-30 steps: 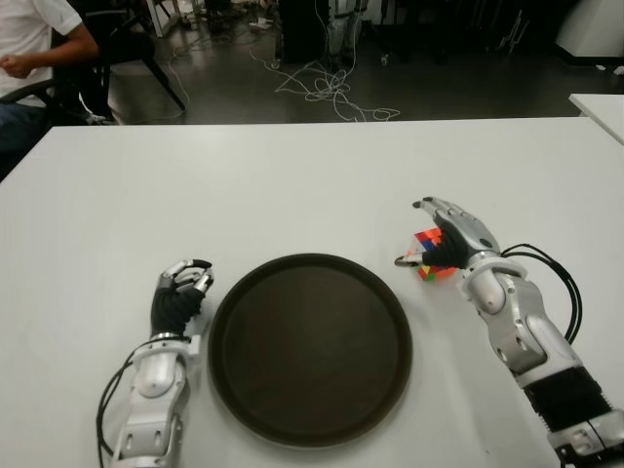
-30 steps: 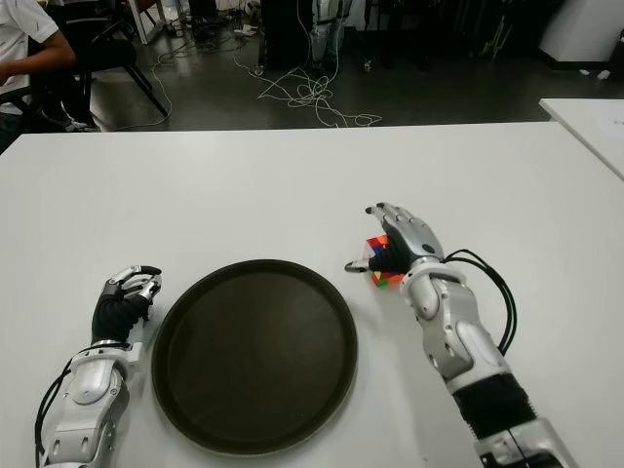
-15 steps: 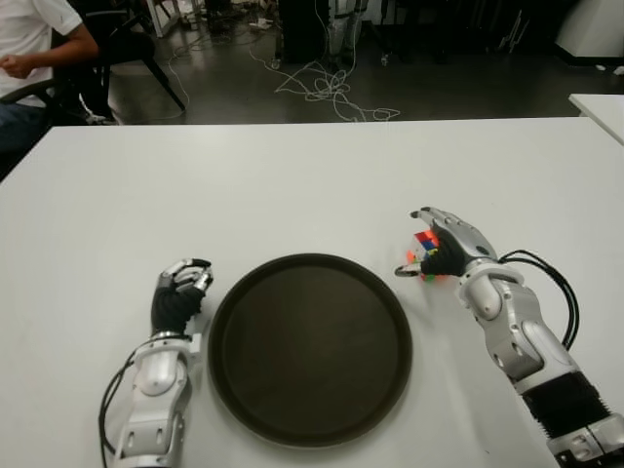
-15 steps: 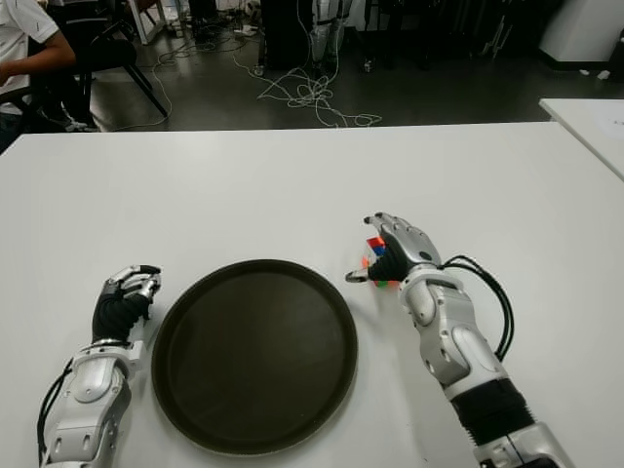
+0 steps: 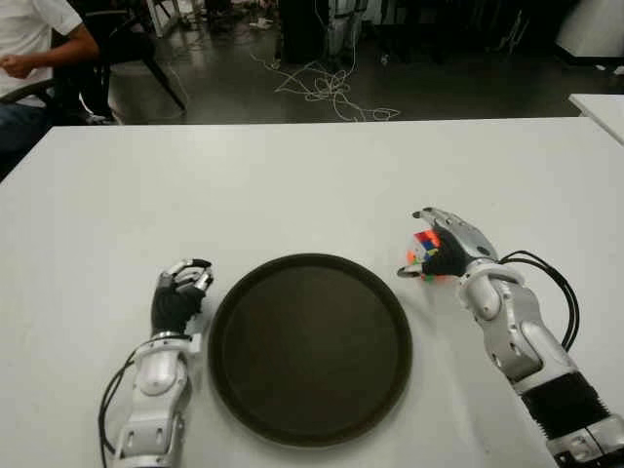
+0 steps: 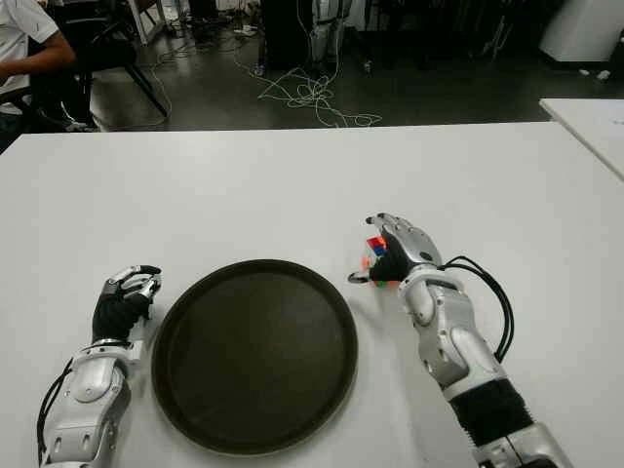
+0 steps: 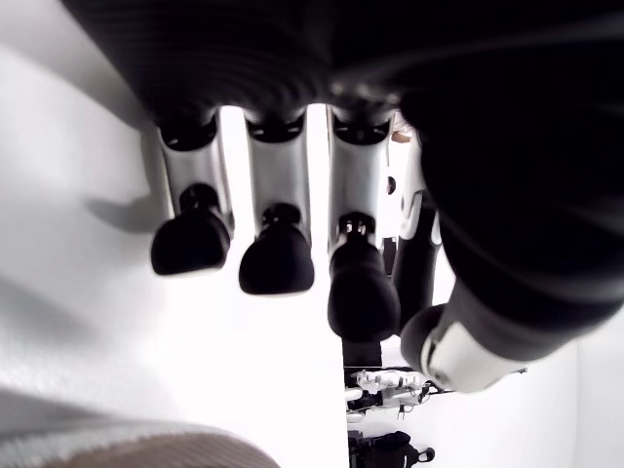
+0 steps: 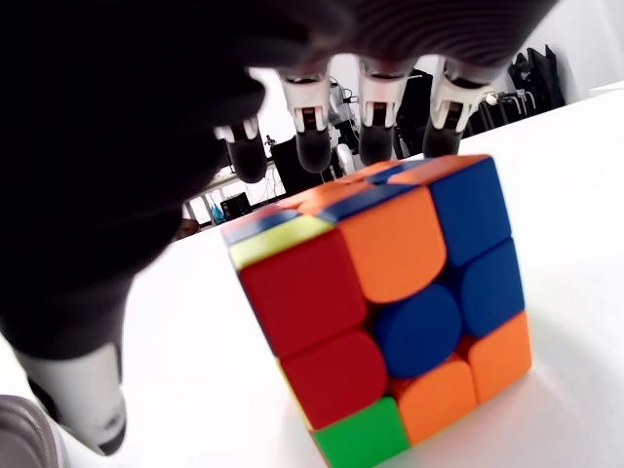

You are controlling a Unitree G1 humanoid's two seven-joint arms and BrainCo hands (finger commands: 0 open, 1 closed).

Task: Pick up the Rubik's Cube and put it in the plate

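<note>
Rubik's Cube [image 8: 385, 322], the small multicoloured plastic one with orange, red, blue and green stickers, sits on the white table [image 5: 292, 185] just off the right edge of the round dark brown plate [image 5: 310, 346], and the right hand [image 5: 444, 247] is cupped right over it. Look at the right wrist view: the cube's base reads as planted on the tabletop, the fingertips [image 8: 314, 146] hang behind its far top edge, and the thumb [image 8: 83, 405] is down low on the near side, apart from the cube. So the fingers are arched around it but not clamped; nothing is held, and I'd call this the closing-in stage of the pick. To do it well, the thumb wants to come in against the red-and-green face while the fingers press the opposite side, squeezing flat faces rather than corners, because a corner pinch on slick plastic could twist the cube out. Grip first, then lift straight up before swinging toward the plate, since the plate's raised rim [image 5: 398, 302] is near and a low drag could catch it. The plate holds nothing, so anywhere near its centre will do for the drop. Over on the plate's left side, the left hand [image 5: 180, 292] shows idle, its fingers curled with nothing in them. A seated person [image 5: 34, 49] is in the far corner beyond the table, well apart from the plate.
</note>
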